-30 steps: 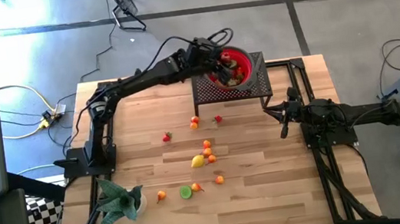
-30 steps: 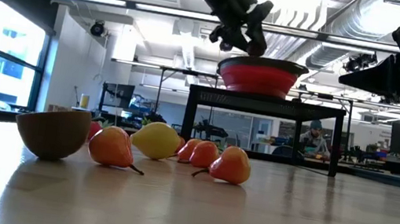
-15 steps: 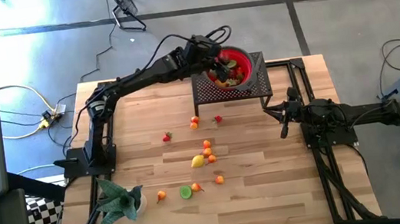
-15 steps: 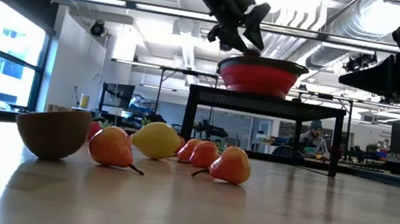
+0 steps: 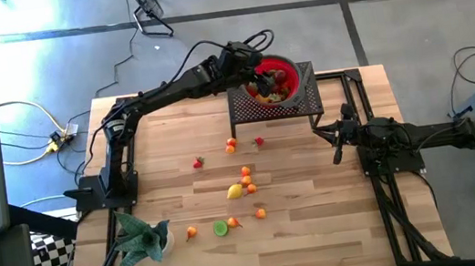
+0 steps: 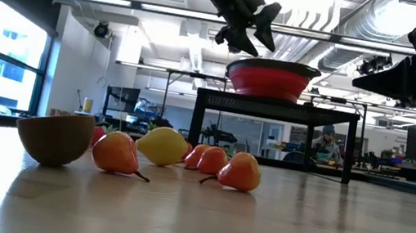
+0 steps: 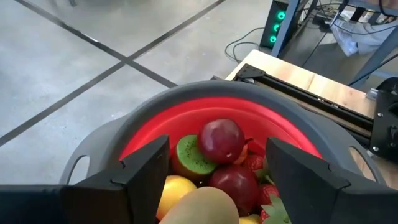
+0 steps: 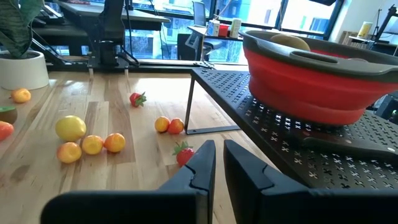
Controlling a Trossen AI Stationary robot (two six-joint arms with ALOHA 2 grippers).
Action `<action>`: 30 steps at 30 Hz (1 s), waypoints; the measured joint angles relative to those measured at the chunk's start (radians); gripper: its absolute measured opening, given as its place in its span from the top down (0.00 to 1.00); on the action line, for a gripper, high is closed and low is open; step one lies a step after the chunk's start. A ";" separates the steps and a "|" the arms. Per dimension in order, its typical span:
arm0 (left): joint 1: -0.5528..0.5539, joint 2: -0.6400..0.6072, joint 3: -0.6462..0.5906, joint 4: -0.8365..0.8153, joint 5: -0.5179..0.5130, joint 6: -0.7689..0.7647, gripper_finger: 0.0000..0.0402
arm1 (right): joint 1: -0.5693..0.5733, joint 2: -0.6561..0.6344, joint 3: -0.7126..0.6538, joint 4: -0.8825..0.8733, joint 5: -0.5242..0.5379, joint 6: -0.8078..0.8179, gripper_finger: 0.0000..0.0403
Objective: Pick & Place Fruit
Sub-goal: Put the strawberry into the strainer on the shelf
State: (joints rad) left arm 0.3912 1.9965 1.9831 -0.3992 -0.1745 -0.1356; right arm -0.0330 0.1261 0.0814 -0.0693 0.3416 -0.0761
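The red bowl with a grey rim [image 7: 205,93] stands on a black perforated rack [image 5: 275,105] at the table's far side. In it lie fruits: two dark-red plums [image 7: 221,140], a kiwi slice [image 7: 189,155], a strawberry [image 7: 255,163] and a yellow one [image 7: 174,190]. My left gripper [image 7: 216,158] hangs open just above the bowl [image 6: 271,80], its fingers [image 6: 266,18] clear of the rim and holding nothing. More fruit lies on the table: a lemon [image 5: 235,190], a kiwi half, strawberries [image 5: 197,163] and small oranges [image 5: 245,171]. My right gripper [image 5: 335,143] rests shut at the table's right.
A green potted plant [image 5: 141,239] stands at the near left corner. The rack's legs [image 8: 189,102] come down on the table beside two small oranges [image 8: 168,125]. A brown kiwi half [image 6: 54,137] lies close to the low camera. Bare wood stretches between the fruit and the near edge.
My left gripper has stayed over the bowl, and its fingers have spread wider apart. The fruit on the table has not moved.
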 joint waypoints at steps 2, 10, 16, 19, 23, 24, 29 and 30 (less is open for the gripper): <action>-0.007 0.000 0.000 0.000 0.000 0.003 0.35 | 0.000 0.000 0.000 0.000 0.000 0.000 0.93; -0.087 0.000 0.000 -0.001 -0.001 0.107 0.43 | 0.000 0.000 0.000 0.028 -0.003 0.003 0.93; -0.129 0.000 0.000 -0.058 -0.003 0.125 0.59 | 0.000 0.000 0.000 0.037 -0.005 0.007 0.93; -0.160 0.000 0.000 -0.056 -0.011 0.108 0.68 | 0.000 0.000 0.000 0.037 -0.005 0.028 0.93; -0.216 0.000 0.000 -0.031 -0.003 0.137 0.77 | 0.000 0.000 0.000 0.037 -0.006 0.029 0.93; -0.228 0.000 0.000 -0.021 -0.002 0.145 0.79 | 0.000 0.000 0.000 0.037 -0.006 0.030 0.93; -0.264 -0.001 0.000 0.010 -0.001 0.198 0.84 | 0.000 0.000 0.000 0.029 -0.008 0.053 0.93; -0.269 -0.001 0.000 0.011 -0.001 0.208 0.85 | 0.000 0.000 0.000 0.028 -0.008 0.062 0.93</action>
State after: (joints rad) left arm 0.1224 1.9954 1.9827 -0.3886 -0.1756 0.0722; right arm -0.0326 0.1261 0.0814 -0.0416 0.3332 -0.0143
